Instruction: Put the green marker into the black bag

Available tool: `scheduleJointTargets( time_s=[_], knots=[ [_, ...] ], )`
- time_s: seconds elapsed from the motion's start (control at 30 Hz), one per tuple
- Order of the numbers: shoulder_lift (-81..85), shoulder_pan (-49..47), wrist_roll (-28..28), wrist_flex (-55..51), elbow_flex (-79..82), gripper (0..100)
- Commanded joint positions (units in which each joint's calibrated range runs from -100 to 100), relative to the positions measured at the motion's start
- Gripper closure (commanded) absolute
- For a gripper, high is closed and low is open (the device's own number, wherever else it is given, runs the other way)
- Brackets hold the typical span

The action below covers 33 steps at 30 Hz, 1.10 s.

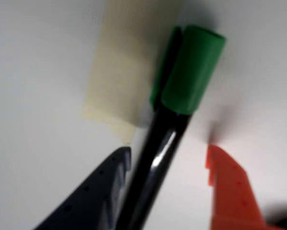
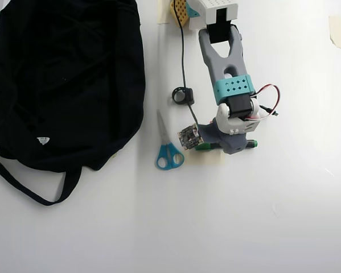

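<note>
In the wrist view the green marker [image 1: 181,91], a black barrel with a bright green cap, lies on the white table. It sits between the dark blue finger [image 1: 102,187] and the orange finger [image 1: 229,187] of my gripper [image 1: 168,149]. The jaws stand open around the barrel, with a clear gap on the orange side. In the overhead view the gripper [image 2: 224,147] hangs over the marker, and only its green cap [image 2: 204,146] and small green end [image 2: 251,144] stick out. The black bag [image 2: 62,79] lies far off at the left.
Blue-handled scissors [image 2: 169,151] lie just left of the gripper. A small black ring [image 2: 181,95] sits on a thin cable above them. Beige tape [image 1: 114,81] is stuck under the marker's cap. The bag's strap [image 2: 28,190] loops out at the lower left.
</note>
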State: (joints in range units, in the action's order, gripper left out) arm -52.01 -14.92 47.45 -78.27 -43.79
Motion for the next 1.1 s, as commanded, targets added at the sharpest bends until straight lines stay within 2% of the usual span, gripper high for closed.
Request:
scheduleJointTargets(
  time_s=[0.0,0.1,0.3,0.53,1.07],
  knots=[
    [0.81,0.18,4.47,2.48,-3.74,75],
    [0.81,0.11,4.36,3.34,-3.74,71],
    [0.81,-0.64,4.36,3.68,-3.65,70],
    [0.31,-0.87,2.21,12.99,-3.02,70],
    [-2.68,-1.31,4.73,10.23,-0.95,70]
  ],
)
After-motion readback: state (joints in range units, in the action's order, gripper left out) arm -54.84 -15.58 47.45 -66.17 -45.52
